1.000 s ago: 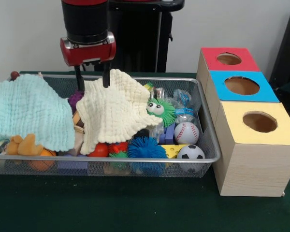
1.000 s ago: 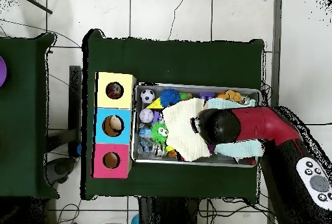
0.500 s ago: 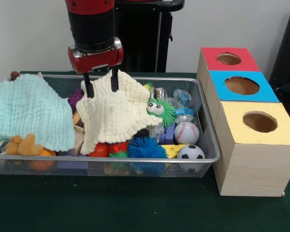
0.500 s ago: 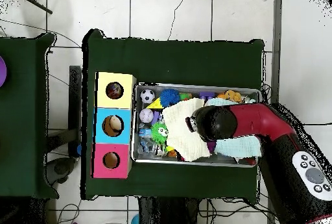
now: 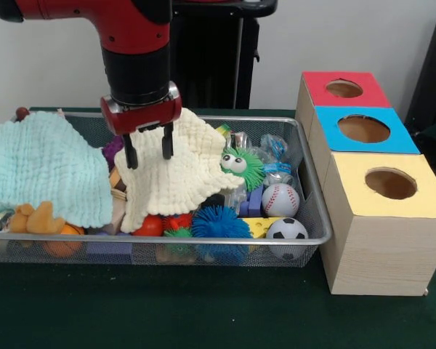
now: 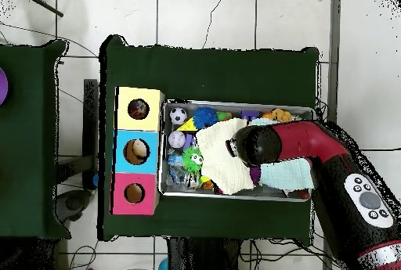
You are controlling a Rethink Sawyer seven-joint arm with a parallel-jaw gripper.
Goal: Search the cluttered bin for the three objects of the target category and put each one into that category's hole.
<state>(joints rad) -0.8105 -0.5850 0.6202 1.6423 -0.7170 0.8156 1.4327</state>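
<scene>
My gripper (image 5: pixel 149 149) is open, its two black fingers (image 5: pixel 131 154) hanging just over a cream cloth (image 5: pixel 174 171) draped across the middle of the wire mesh bin (image 5: pixel 316 211). Nothing is between the fingers. A mint cloth (image 5: pixel 47 167) covers the bin's left part. Uncovered at the right lie a baseball (image 5: pixel 280 200), a soccer ball (image 5: pixel 286 234), a green fuzzy toy with eyes (image 5: pixel 241 166), a blue spiky ball (image 5: pixel 218 224) and a yellow wedge (image 5: pixel 260 226). In the overhead view the arm's wrist (image 6: pixel 254 146) hides the gripper above the cream cloth (image 6: pixel 218 165).
Three boxes with round holes stand beside the bin: red (image 5: pixel 344 88), blue (image 5: pixel 363 129) and yellow (image 5: pixel 389 183). An orange plush (image 5: pixel 35 218) and red balls (image 5: pixel 151 225) peek from under the cloths. The overhead view shows the boxes (image 6: pixel 139 151) left of the bin.
The gripper has moved a little lower over the cream cloth. It stays open. The cloths and toys have not shifted.
</scene>
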